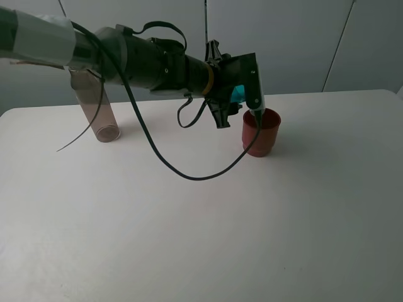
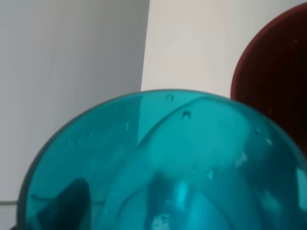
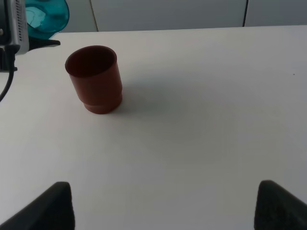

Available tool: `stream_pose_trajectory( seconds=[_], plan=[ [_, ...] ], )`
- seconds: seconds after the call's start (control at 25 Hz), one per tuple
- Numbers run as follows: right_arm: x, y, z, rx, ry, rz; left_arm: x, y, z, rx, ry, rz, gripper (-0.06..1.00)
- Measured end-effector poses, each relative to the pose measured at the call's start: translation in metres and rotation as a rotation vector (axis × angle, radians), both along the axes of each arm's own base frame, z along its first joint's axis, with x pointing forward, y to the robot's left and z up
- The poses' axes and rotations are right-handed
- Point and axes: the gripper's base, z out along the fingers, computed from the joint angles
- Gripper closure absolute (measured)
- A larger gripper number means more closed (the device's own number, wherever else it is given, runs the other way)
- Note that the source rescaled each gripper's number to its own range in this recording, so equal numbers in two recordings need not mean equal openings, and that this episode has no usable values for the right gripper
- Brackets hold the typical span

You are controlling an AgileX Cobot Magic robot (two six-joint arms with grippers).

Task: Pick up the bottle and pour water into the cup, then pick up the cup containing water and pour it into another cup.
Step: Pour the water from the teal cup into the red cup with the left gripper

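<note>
Left claw (image 1: 235,102) is reached out over the far middle of the desk (image 1: 208,239), clamped on the teal cup (image 2: 182,163). Cup is off the desk, tipped over on its side, sitting just beside and slightly above the rim of the red cup (image 1: 261,132). From the high view the wrist's pale camera housing hangs down to the red rim; can't tell if it touches.

Left wrist view is mostly teal wall with droplets on it. A dark finger shape shows through the plastic, and the red cup's mouth is close behind. Can't tell whether water is running.

Red cup stands upright on its stepped base near the far edge, a bit right of the middle.

Bottle (image 1: 96,108) stands by the far left corner, well apart from both cups. Its top is hidden behind the left arm.

Black cable (image 1: 165,165) droops from that arm in a loop over the desk.

Right claw (image 3: 163,208) is spread wide with nothing in it. Only its two dark fingertips (image 3: 55,207) show, over bare desk on the near side of the red cup, well apart from it.
</note>
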Motion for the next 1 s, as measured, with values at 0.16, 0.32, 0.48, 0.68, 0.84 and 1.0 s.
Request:
stream_pose_trajectory(
  seconds=[0.16, 0.32, 0.48, 0.68, 0.84, 1.0],
  plan=[
    [0.0000, 0.0000, 0.0000, 0.006, 0.001, -0.003, -0.0021, -0.0025, -0.0009, 0.046, -0.032, -0.029, 0.76],
    [0.0000, 0.0000, 0.0000, 0.006, 0.001, -0.003, -0.0011, -0.0024, 0.0007, 0.079, -0.061, -0.042, 0.76],
    [0.0000, 0.0000, 0.0000, 0.006, 0.001, -0.003, -0.0010, -0.0023, 0.0006, 0.113, -0.087, -0.067, 0.76],
    [0.0000, 0.0000, 0.0000, 0.000, 0.000, 0.000, -0.0007, -0.0023, 0.0011, 0.140, -0.110, -0.085, 0.76],
    [0.0000, 0.0000, 0.0000, 0.000, 0.000, 0.000, 0.0014, -0.0039, 0.0018, 0.144, -0.122, -0.089, 0.76],
    [0.0000, 0.0000, 0.0000, 0.000, 0.000, 0.000, 0.0054, -0.0072, 0.0023, 0.141, -0.134, -0.088, 0.76]
  ],
)
